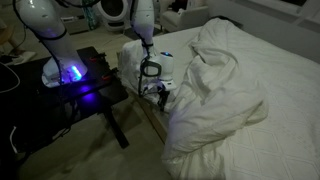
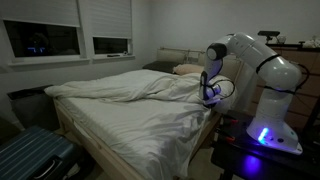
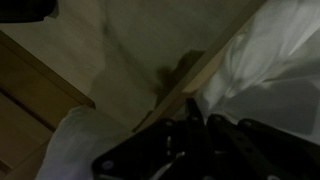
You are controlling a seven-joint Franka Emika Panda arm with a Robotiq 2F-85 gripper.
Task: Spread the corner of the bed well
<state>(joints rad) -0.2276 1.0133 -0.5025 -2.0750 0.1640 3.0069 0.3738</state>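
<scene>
Smooth white rounded arm links (image 2: 258, 55), dark joint rings (image 2: 213, 52); black tool (image 1: 153, 90); base (image 2: 268, 136) glowing blue-violet.

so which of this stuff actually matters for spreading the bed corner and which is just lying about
For the job: duvet corner, bed, end effector (shut, at the bed's edge beside the duvet).

Just lying about: pillow, suitcase, window.
</scene>
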